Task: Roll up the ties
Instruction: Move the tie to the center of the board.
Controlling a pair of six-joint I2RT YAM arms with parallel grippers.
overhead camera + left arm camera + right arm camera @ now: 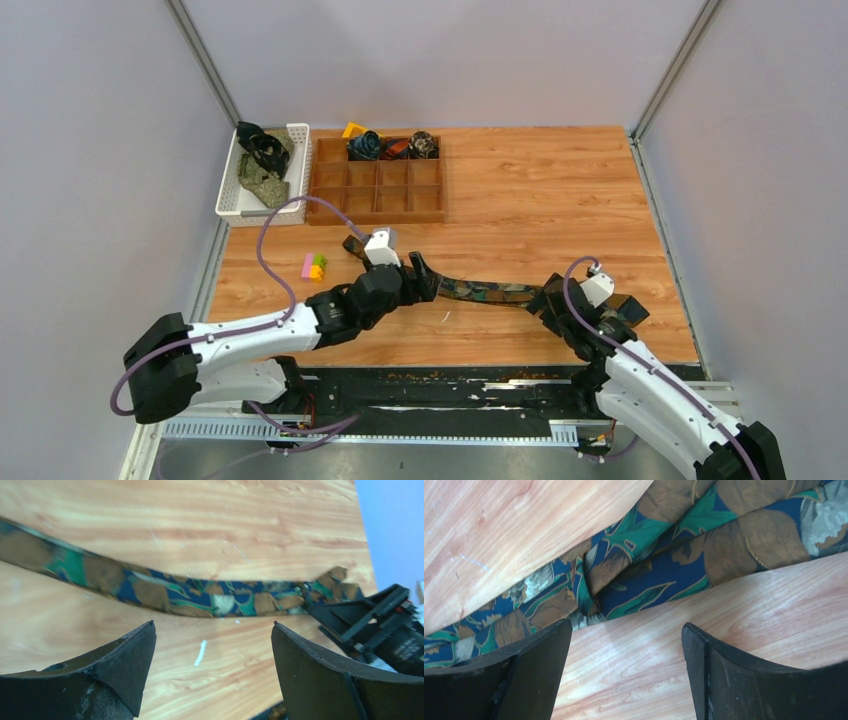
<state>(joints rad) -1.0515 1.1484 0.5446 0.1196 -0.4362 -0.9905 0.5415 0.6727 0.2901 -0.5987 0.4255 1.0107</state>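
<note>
A long tie [490,291] in navy, green and brown lies flat across the wooden table between my two grippers. My left gripper [428,280] hovers over its left part, open, and the strip [200,592] runs just beyond the fingertips. Nothing sits between the left gripper's [213,625] fingers but bare wood. My right gripper [548,300] stands at the tie's right end, open as well. In the right wrist view the tie [724,545] shows a fold and lies just past the right gripper [628,625], its left finger [539,660] close by the cloth.
A white basket [228,195] at the back left holds more ties [262,160]. Beside it a wooden compartment tray [376,217] has three rolled ties [398,148] in its back row. Small bright blocks [314,266] lie behind my left arm. Walls close in on both sides.
</note>
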